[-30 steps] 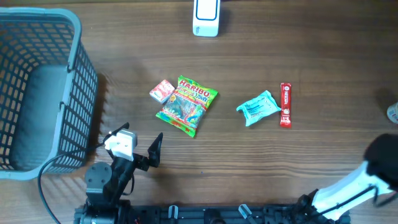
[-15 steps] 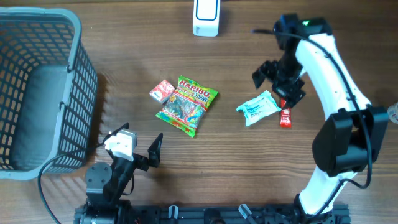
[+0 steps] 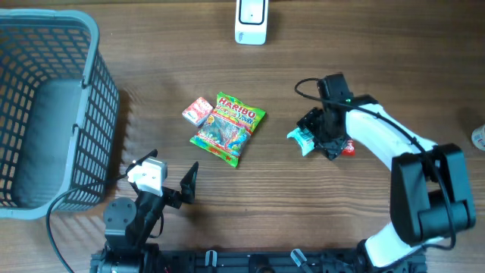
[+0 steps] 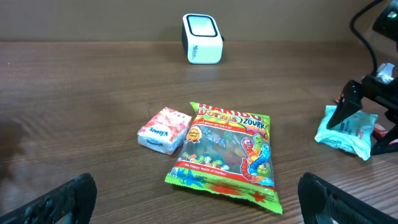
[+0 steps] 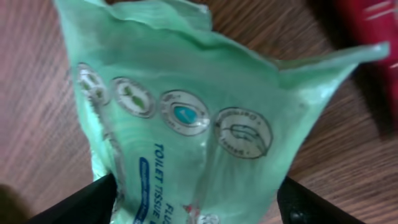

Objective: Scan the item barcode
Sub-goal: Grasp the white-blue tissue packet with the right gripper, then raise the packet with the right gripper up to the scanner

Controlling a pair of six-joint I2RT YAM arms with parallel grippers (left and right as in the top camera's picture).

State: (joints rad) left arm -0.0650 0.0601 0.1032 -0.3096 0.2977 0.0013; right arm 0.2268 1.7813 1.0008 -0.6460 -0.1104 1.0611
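- Right gripper (image 3: 322, 135) is down on the toilet tissue pack (image 3: 305, 136), to the right of the Haribo bag (image 3: 227, 127) and clear of it.
- Right wrist view: the jaws are spread wide, one finger at each side of the pack (image 5: 186, 112). The fingers sit right at its edges, and I cannot tell whether they press it.
- The pack lies flat on the table (image 3: 379, 61). It is not lifted.
- Left gripper (image 3: 168, 176) is fully released and holds nothing. It sits nearer the robot than the Haribo bag and to its left.
- Pack orientation, right wrist view: the long axis runs up and down the frame. The "TOILET TISSUE" print runs along that axis, and a row of round icons crosses the middle. The printed face is up, and no barcode shows on it.
- Overhead view: the arm covers most of the pack, so only its left end sticks out, towards the Haribo bag.
- Barcode scanner (image 3: 250, 21) stands beyond the Haribo bag, at the far table edge, well apart from the pack.
- Count: 1 tissue pack, 1 Haribo bag, 1 scanner.
- Also 1 small Kleenex pack (image 3: 198, 111), touching the left edge of the Haribo bag.
- Also 1 red stick sachet (image 3: 348, 149), just beyond the tissue pack on the side away from the Haribo bag and mostly hidden by the arm.
- Also 1 grey basket (image 3: 53, 17), well left of the Haribo bag.
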